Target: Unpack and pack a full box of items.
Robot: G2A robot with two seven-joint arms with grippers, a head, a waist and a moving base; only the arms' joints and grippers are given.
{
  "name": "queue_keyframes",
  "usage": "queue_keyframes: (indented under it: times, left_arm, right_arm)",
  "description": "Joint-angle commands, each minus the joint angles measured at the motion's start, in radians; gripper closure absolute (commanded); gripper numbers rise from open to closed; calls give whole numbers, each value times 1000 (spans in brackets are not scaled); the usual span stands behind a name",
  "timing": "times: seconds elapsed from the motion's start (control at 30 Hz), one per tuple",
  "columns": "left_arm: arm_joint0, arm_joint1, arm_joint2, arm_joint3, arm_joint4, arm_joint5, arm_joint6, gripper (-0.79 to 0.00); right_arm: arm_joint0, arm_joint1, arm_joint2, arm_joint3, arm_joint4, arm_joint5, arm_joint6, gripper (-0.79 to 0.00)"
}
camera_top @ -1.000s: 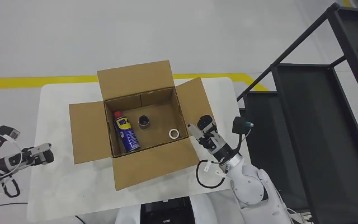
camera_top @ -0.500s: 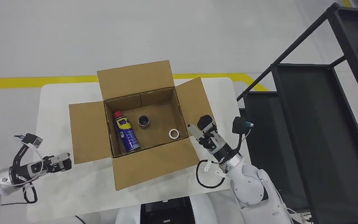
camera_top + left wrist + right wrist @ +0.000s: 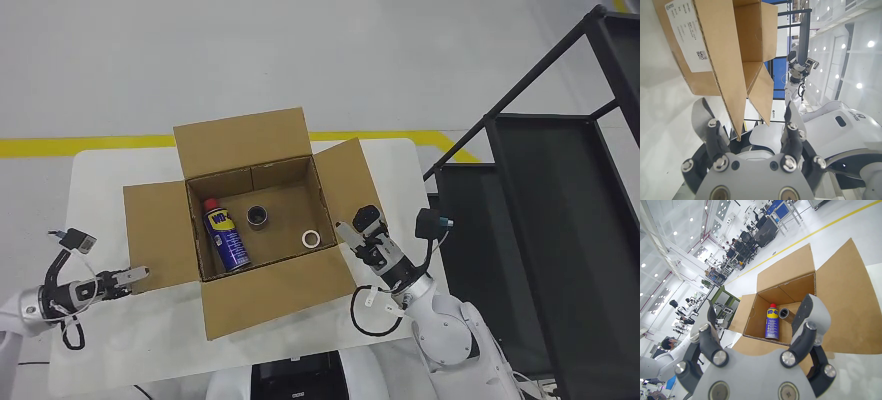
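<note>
Left gripper (image 3: 138, 271) pointing inward, jaws spread apart, right gripper (image 3: 361, 222) angled forward and inward, jaws likewise apart

One box (image 3: 243, 142), one spray can (image 3: 226, 238), one metal cylinder (image 3: 259, 216), one tape roll (image 3: 311, 238).

White table (image 3: 110, 200) on grey floor (image 3: 300, 60); yellow floor line (image 3: 60, 146) behind; black rack (image 3: 560, 220) at right.
</note>
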Motion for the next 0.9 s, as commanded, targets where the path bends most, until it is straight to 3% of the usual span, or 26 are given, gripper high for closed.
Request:
queue_keyframes:
  times: [0.0, 0.33, 0.73, 0.87]
  left_arm:
    - [-1, 4, 1, -3, -11, -2, 2, 0]
    - [4, 33, 27, -43, -36, 44, -44, 0]
    - [33, 110, -35, -89, -88, 152, -153, 0]
    - [57, 137, -20, -107, -125, 154, -155, 0]
  right_arm:
    - [0, 0, 0, 0, 0, 0, 0, -785]
    - [0, 0, 0, 0, 0, 0, 0, -785]
    - [0, 0, 0, 0, 0, 0, 0, -785]
    - [0, 0, 0, 0, 0, 0, 0, -785]
